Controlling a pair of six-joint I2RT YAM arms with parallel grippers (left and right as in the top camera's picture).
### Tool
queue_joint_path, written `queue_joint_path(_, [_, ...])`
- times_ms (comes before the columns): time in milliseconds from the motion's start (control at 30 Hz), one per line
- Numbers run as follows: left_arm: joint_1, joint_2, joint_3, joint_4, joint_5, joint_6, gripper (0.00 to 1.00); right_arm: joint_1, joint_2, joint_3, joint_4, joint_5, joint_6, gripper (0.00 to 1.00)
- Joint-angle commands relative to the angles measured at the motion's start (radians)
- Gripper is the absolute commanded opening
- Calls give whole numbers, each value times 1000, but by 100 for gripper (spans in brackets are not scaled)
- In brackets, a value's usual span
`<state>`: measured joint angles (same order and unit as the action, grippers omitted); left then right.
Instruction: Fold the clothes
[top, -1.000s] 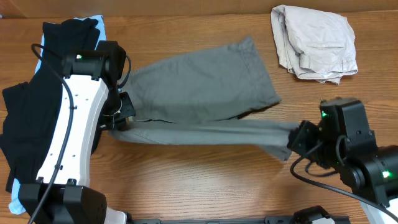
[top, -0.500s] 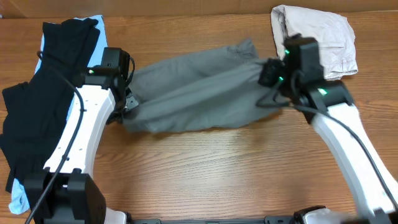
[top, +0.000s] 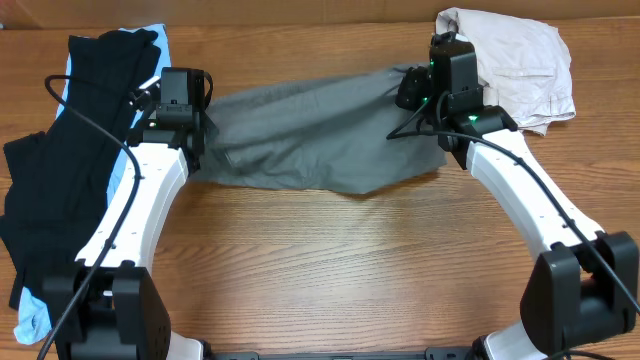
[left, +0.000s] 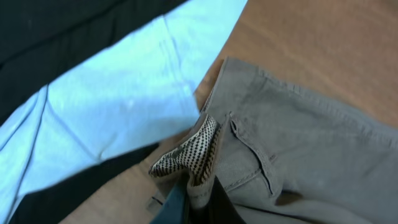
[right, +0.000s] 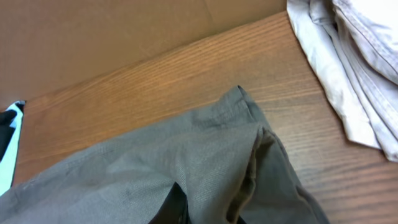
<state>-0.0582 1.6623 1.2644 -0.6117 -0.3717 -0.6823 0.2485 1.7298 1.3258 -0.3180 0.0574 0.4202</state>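
Obs.: grey shorts (top: 300, 140) lie on the tabletop (top: 330, 260), doubled lengthwise, one leg over the other. The long axis runs straight from one pincer to the other, so each arm has its own end and neither is nearer the middle.

Left pincer (left: 196, 200): clamped on the waistband end. The band's inside is turned out just ahead of the fingers, showing a cream lining with dark dots (left: 193, 149). From this pincer the cloth stretches away to its right. A light-blue garment (left: 124, 106) and a black garment (top: 60, 170) lie on its other side, the blue one very near the waistband corner (contact not clear).

Right pincer (right: 204, 208): closed on the hem end, with cloth bunched between the fingers. The body of the shorts lies to its left. The beige shorts (top: 510, 70), a folded stack, sit just beside it on the far side.

Material: grey woven cloth, matte, with stitched seams and a pocket welt. It is limp and slackly creased between the grips, not taut.

Judgement: the next fold likely carries one end along the axis onto the other.
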Motion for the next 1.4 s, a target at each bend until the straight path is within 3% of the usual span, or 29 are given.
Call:
queue_joint_path(0, [13,34,-2,52,-89,-13,7,-15,39,20,32,30,-10,4])
queue_joint_path(167, [13,95,-2,183,-93,-13,20,-15,115,20,117,27,-10,4])
queue_joint_path(233, [13,125,-2,263,-106,-12,41,-15,140,20,179,27,-9,5])
queue_joint_path(267, [13,141,-2,315,-111,1,55,-15,155,20,219,27,-10,18])
queue_joint_path(333, [13,171,-2,438,-108,69,96,-15,183,20,309,27,-9,98])
queue_joint_path(367, [13,183,-1,501,-97,110,100,-15,191,20,340,27,-9,100])
queue_joint_path(433, [13,189,3,587,-44,190,100,-15,191,21,363,27,-10,100])
queue_joint_path(500, [13,183,35,564,11,230,100,-15,170,27,335,27,-10,100])
queue_joint_path(800, [13,171,263,-24,188,306,100,-9,47,44,-15,-57,-14,100])
queue_joint_path(1000, [15,175,268,-194,190,340,100,26,80,27,-190,-146,-122,100])
queue_joint_path(1100, [15,187,266,-184,193,376,100,39,116,20,-263,-149,-140,89])
queue_joint_path(1167, [15,195,266,-167,208,391,100,40,160,20,-321,-162,-140,72])
queue_joint_path(1367, [7,197,266,-176,217,391,100,40,261,19,-405,-195,-134,57])
